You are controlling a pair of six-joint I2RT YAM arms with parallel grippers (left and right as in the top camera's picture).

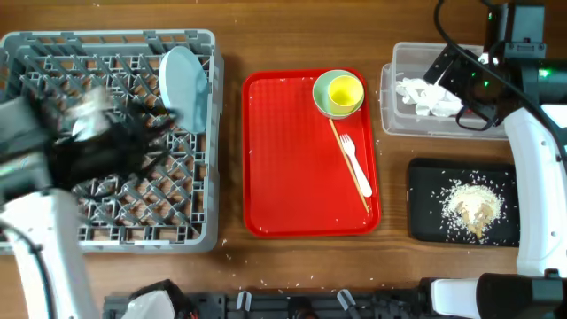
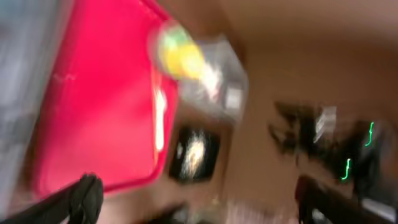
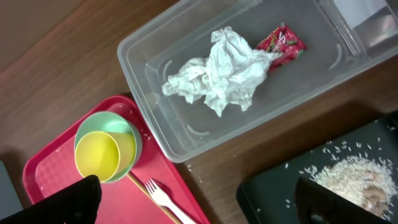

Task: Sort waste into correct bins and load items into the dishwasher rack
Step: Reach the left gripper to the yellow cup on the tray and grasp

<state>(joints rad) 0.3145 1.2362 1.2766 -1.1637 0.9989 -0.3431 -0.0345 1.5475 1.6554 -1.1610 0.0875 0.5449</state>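
Note:
The grey dishwasher rack stands at the left with the pale plate on edge in it. My left gripper, motion-blurred, is over the rack, open and empty. The yellow cup sits in the green bowl on the red tray, with the white fork and chopsticks beside them. My right gripper is open and empty above the clear tub, which holds the white tissue and red wrapper. Rice lies on the black tray. The small white bowl is not discernible.
The red serving tray lies in the middle between rack and bins. Stray rice grains dot the wood near the tub and tray edges. A dark fixture runs along the table's front edge. The left wrist view is too blurred for detail.

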